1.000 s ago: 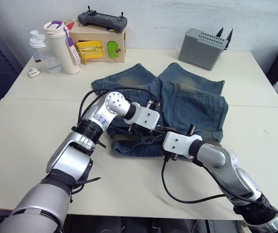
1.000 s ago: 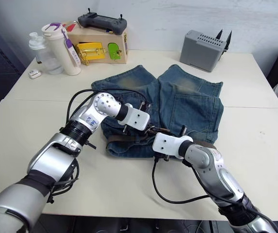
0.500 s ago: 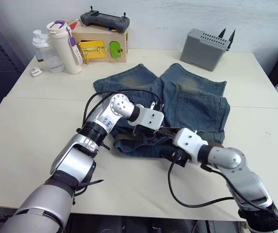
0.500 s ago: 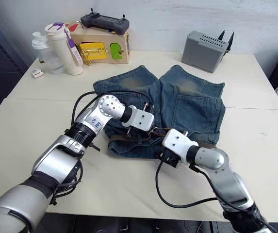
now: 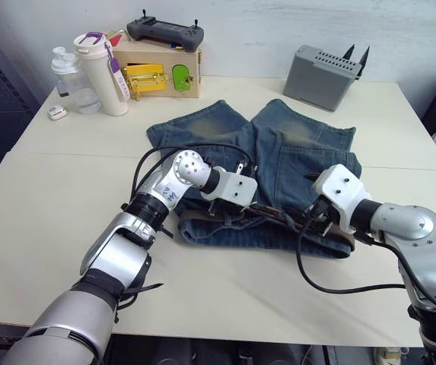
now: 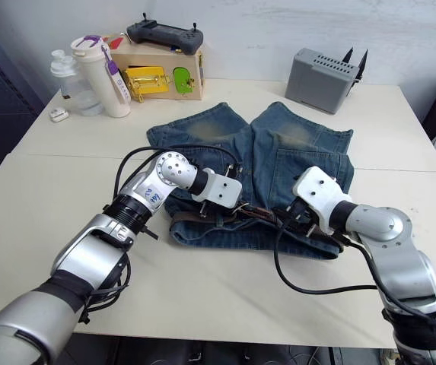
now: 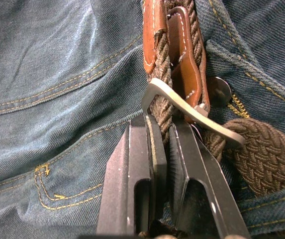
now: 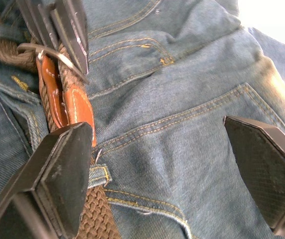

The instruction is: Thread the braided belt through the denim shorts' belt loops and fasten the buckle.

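Note:
The faded blue denim shorts point(image 5: 294, 152) lie flat mid-table with the waistband toward me. Along that waistband runs the dark-brown braided belt point(image 5: 271, 217). My left gripper point(image 7: 163, 132) is shut on the braid right beside the silver buckle point(image 7: 192, 112), where tan leather point(image 7: 154, 30) wraps the strap. My right gripper point(image 8: 154, 129) hovers open over the right half of the waistband, its fingers wide apart with only denim between them. In the right wrist view a belt loop point(image 8: 100, 175) crosses the belt just past the buckle point(image 8: 47, 52).
At the back stand a grey box point(image 5: 324, 72), a wooden latch box point(image 5: 157, 72) with a black controller point(image 5: 164, 32) on it, a white tumbler point(image 5: 100, 72) and a clear bottle point(image 5: 69, 76). A black cable point(image 5: 332, 285) loops from my right wrist onto the table.
My right gripper has opened and moved right along the waistband, away from the left gripper. The left gripper keeps its grip by the buckle.

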